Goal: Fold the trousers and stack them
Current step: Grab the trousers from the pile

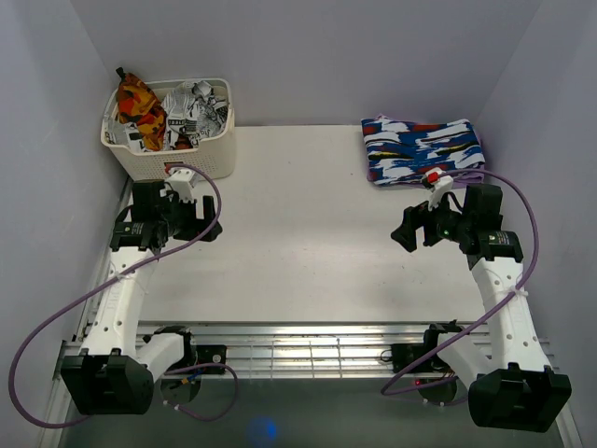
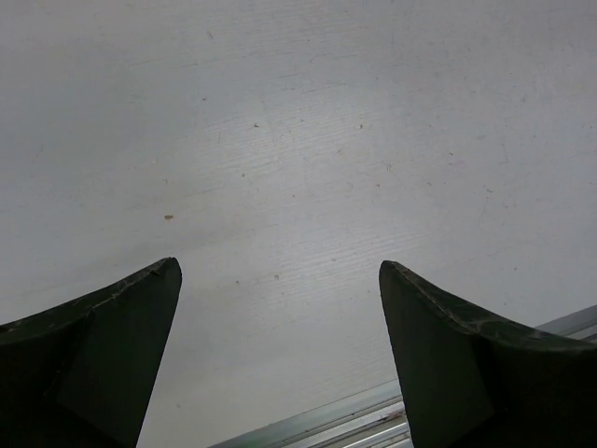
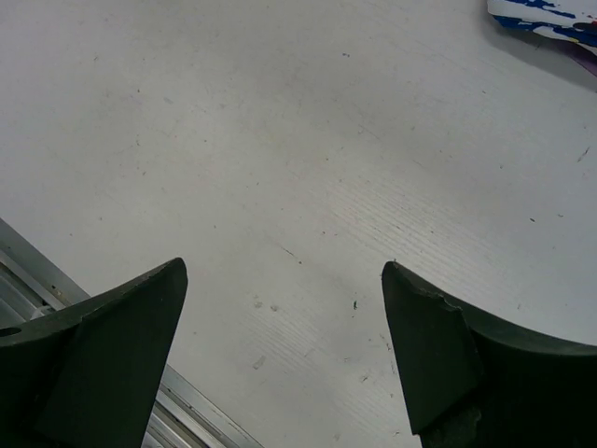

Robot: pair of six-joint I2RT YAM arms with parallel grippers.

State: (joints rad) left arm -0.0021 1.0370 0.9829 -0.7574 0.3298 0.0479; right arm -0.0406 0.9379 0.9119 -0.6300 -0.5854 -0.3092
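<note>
Left gripper (image 2: 280,269) and right gripper (image 3: 284,269) both spread wide, nothing held; trousers (image 1: 194,112) in basket (image 1: 201,161).

Count: 1 white slotted basket, just beyond the left gripper toward the far left corner; inside it 1 crumpled pair of trousers, white with black newsprint, lettering too small to read, and beside them 1 orange-red-yellow cloth (image 1: 138,101) at the basket's left end. 1 folded garment (image 1: 424,149), blue-white-red pattern, lies just beyond the right gripper; its corner shows at the upper right of the right wrist view. 2 grippers, well apart from each other, each with only bare table (image 1: 308,252) showing between its fingers.
</note>
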